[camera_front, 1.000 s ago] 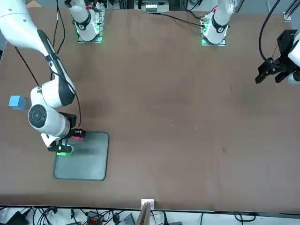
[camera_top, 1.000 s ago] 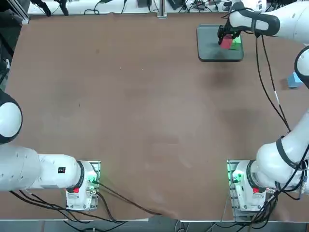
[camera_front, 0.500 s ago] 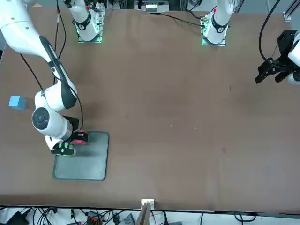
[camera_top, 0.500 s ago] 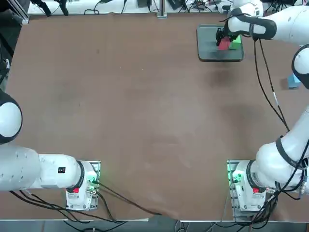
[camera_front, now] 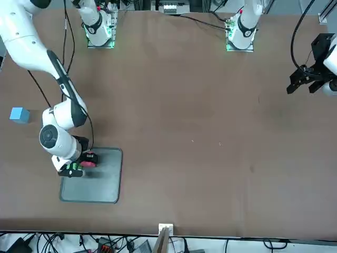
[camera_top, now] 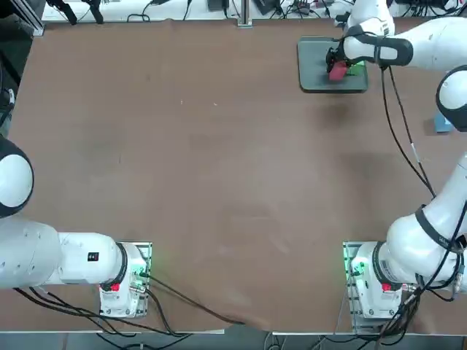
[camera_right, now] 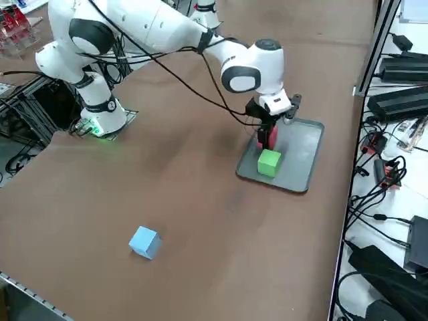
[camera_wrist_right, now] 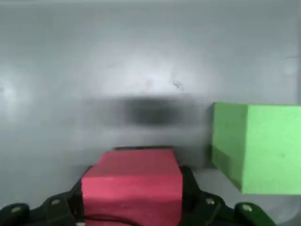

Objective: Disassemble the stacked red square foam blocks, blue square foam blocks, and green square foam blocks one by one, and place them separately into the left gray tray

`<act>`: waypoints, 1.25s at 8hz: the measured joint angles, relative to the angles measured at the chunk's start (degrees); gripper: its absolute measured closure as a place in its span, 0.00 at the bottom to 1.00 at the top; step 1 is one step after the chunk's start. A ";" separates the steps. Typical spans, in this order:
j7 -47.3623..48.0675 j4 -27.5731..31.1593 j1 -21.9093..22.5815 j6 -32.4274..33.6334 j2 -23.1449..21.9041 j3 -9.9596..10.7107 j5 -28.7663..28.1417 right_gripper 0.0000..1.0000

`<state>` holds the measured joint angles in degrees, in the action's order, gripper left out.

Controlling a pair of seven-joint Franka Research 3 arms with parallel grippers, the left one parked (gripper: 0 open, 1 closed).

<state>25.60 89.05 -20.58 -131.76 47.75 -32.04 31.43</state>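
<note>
claw [camera_wrist_right: 134,188] clamped on red cube [camera_wrist_right: 134,197], over tray [camera_right: 299,157]; green cube [camera_wrist_right: 263,146] just beside it, toward robot's right.

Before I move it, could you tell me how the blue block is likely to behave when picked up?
The blue foam block probably lifts easily, being small foam. Its flat faces suggest it would slide rather than roll, and its squat cube shape makes tipping unlikely.
</note>
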 joint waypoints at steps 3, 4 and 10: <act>1.65 -0.02 1.33 -0.60 0.39 0.00 0.92 0.00; 1.65 -0.10 1.34 -0.61 0.39 0.02 1.02 0.00; 1.65 -2.72 1.49 10.54 -7.00 -3.15 1.12 0.00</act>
<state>27.25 86.33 -19.09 -121.22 40.75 -35.19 32.55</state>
